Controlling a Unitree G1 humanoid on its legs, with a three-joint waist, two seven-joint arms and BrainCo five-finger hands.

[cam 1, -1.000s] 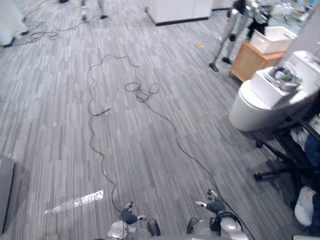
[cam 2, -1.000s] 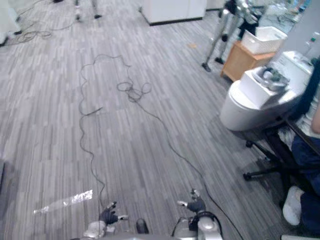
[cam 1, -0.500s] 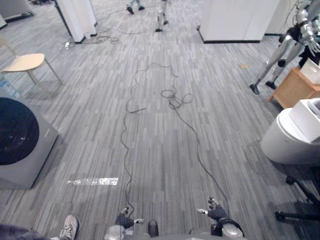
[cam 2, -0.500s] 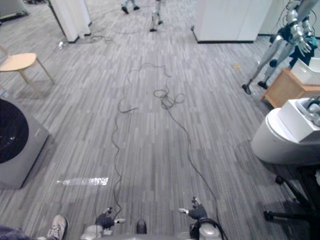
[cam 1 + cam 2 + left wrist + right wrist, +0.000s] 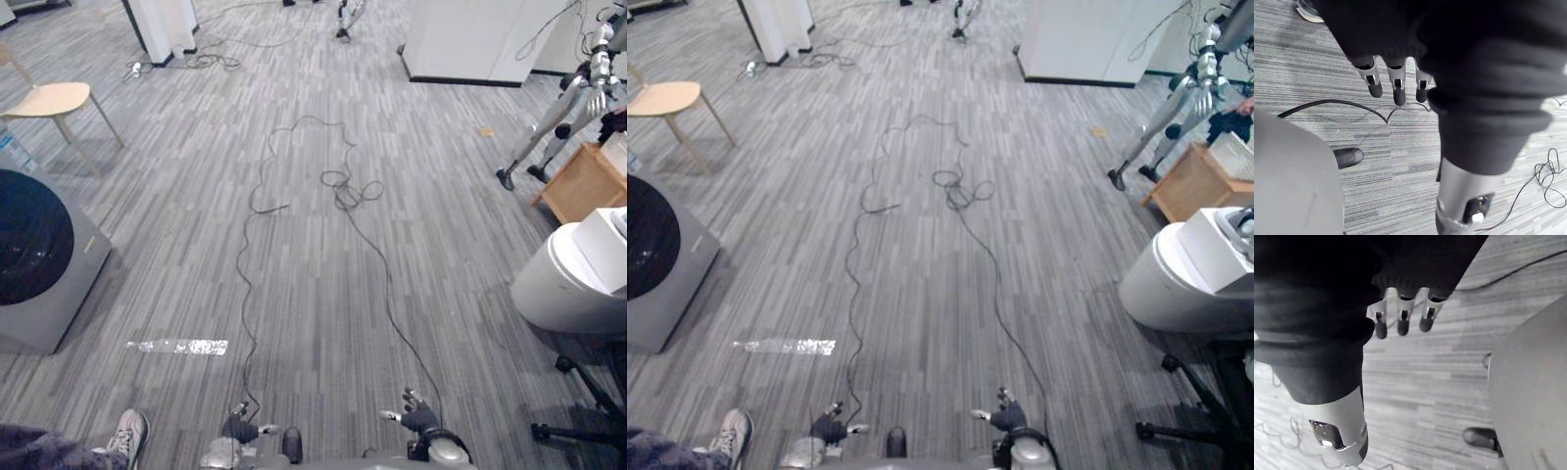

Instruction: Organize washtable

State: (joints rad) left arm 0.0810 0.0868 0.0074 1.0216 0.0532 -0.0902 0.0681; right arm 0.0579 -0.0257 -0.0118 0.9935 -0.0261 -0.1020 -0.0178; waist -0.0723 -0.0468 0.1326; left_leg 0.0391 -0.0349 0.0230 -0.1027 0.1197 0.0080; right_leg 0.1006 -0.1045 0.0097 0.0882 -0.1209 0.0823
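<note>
No washtable things show; I see grey carpet ahead. My left hand [image 5: 240, 428] hangs low at the view's bottom edge, its fingers [image 5: 1397, 87] straight over the carpet and holding nothing. My right hand [image 5: 418, 419] hangs the same way a little to the right, its fingers [image 5: 1403, 318] straight and empty.
A grey washing machine [image 5: 39, 264] with a dark round door stands at the left, a wooden chair [image 5: 54, 98] behind it. At the right are a white rounded unit [image 5: 568, 284], a wooden cabinet [image 5: 583, 181], a standing humanoid robot [image 5: 573, 93] and a chair base [image 5: 588, 416]. A person's shoe [image 5: 125, 436] is beside my left hand.
The whole picture has swung left, so the camera has moved: the washing machine and chair have come into view and the white unit sits further right. Both hands hang as before.
</note>
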